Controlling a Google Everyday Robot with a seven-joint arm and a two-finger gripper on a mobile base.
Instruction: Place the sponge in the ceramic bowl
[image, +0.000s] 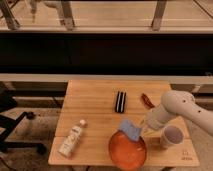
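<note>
Though the gripper (142, 126) sits right of centre in the lower frame, I cannot tell whether it grips. Just left, the sponge (129, 129) overlaps the upper rim of the ceramic bowl (125, 155). So near the edge, it may slide out onto the table (95, 115).

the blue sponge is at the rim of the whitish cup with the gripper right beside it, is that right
Not quite. In the camera view the light-blue sponge lies at the back rim of the orange ceramic bowl, not the whitish cup, which stands apart to the right. The gripper is right beside the sponge.
</note>
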